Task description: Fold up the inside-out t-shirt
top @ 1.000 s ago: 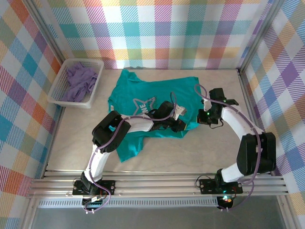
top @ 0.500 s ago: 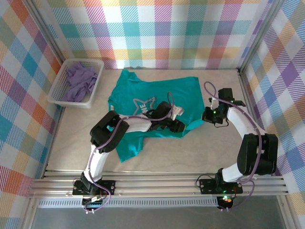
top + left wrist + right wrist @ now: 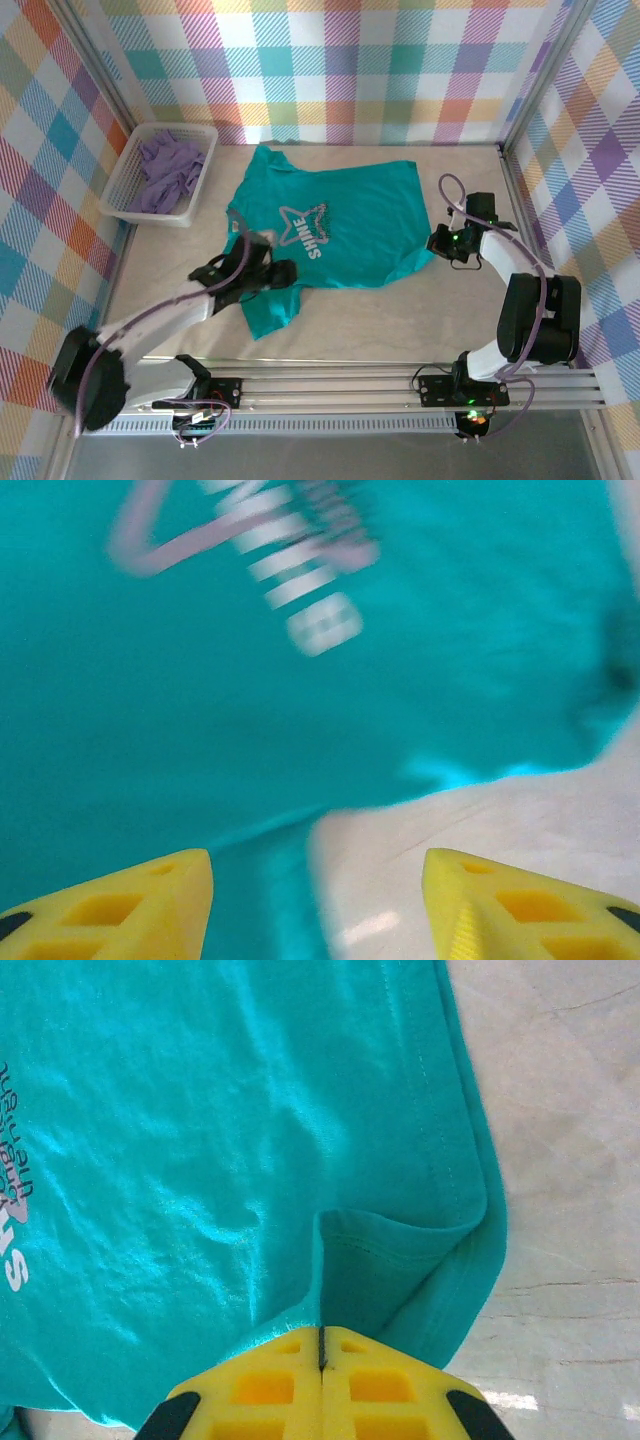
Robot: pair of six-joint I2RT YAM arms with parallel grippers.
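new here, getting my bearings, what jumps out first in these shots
A teal t-shirt with a pale star print lies spread mid-table. The open left hand hovers at its near-left edge, the shut right hand at its right corner. A white basket of purple cloth sits far left.

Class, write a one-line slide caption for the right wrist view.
Right hand shut, pinching a fold of the teal t-shirt near its hemmed corner, pale table beside.
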